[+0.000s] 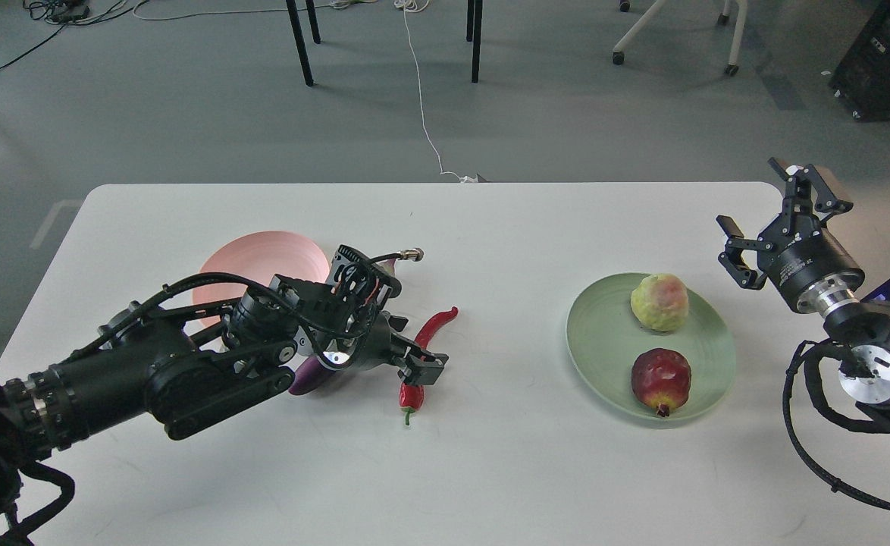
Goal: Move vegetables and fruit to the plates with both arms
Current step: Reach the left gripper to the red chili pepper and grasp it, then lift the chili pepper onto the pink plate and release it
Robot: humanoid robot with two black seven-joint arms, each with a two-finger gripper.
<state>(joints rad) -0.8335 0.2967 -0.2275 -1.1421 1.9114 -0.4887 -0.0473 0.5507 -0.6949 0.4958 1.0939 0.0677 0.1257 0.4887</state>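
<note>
Pink plate [252, 262] at left, bare. Eggplant [310, 377] mostly hidden under left gripper [424, 365], grip impossible to tell, over chili [424, 345]. Green plate [612, 356] holding yellow-green fruit [659, 302] and pomegranate [661, 380]. Right gripper [775, 216] spread wide, gripping nothing, beside table [506, 470] edge.
</note>
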